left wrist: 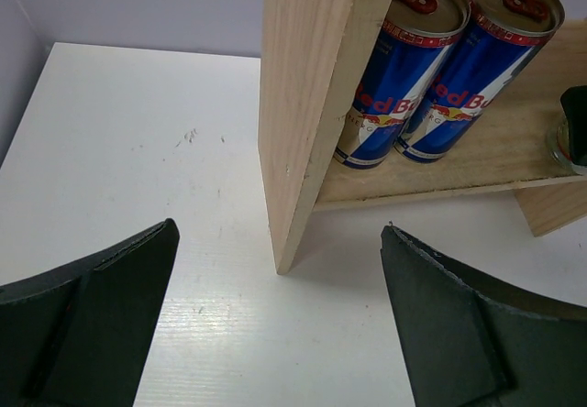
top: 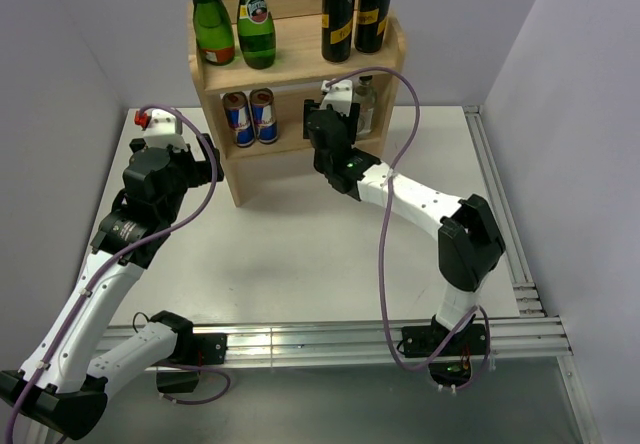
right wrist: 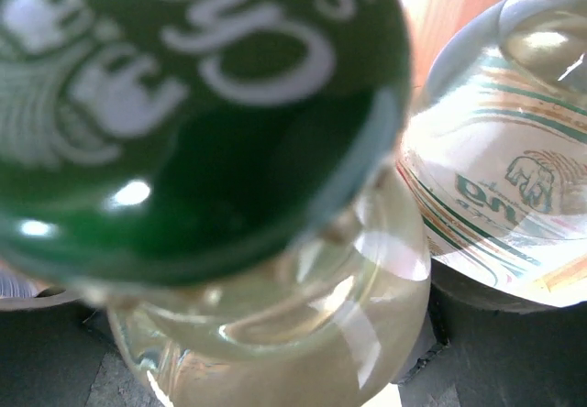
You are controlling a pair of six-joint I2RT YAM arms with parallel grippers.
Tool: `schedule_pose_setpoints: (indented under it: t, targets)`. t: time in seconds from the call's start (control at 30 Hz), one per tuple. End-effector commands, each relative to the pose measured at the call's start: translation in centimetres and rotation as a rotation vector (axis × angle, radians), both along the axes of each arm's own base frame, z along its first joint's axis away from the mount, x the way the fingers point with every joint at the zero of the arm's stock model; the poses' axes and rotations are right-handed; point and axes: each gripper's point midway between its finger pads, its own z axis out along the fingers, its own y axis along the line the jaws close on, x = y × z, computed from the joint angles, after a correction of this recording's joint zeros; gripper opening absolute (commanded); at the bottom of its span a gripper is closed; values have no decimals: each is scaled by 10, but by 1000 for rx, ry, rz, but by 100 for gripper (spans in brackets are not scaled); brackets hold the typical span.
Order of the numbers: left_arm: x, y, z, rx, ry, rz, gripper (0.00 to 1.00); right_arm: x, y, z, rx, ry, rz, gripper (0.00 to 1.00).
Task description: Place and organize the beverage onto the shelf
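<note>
Where the right arm reaches forward, the shelf (top: 300,72) stands at the far side of the table (top: 300,254). It is a small unit of pale, bare wood with two boards, solid side panels and a low rim round the top.

Above the right tool (top: 342,106), on the top board, stand two black cans (top: 355,14), with two green bottles (top: 234,22) further to its left. The tool itself is pushed into the lower tier and is clenched round a clear bottle (right wrist: 275,334) with a green cap (right wrist: 183,104). Whether that bottle's base is resting on the board I can't quite make out.

The right wrist camera shows a second clear bottle (right wrist: 514,169) with a pale label, just to the tool's right and close against the held one.

The left tool (top: 205,162) is released, its fingers (left wrist: 101,315) spread wide. The near edge of the shelf's left side panel sits straight ahead of it, between the two fingers and not touching either. Only its wrist view gives the two blue energy cans (left wrist: 431,77) up close. They stand upright and touching, ahead and to the right of the tool, just inside that panel on the lower board.
</note>
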Motion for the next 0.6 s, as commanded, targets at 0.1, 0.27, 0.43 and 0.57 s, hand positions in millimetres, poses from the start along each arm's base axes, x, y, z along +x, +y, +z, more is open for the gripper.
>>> schedule_pose_setpoints:
  t: [0.1, 0.27, 0.43, 0.57]
  targets:
    - [0, -3, 11, -36, -39, -12, 99, 23, -31, 65, 155, -195, -158, 0]
    - [-1, -3, 13, -38, -44, -14, 99, 27, -31, 60, 149, -199, -174, 0]
    - [-1, -3, 12, -37, -41, -14, 99, 31, -29, 52, 142, -191, -187, 0]
    - [-1, -3, 12, -37, -42, -14, 99, 33, -25, 45, 144, -172, -176, 1]
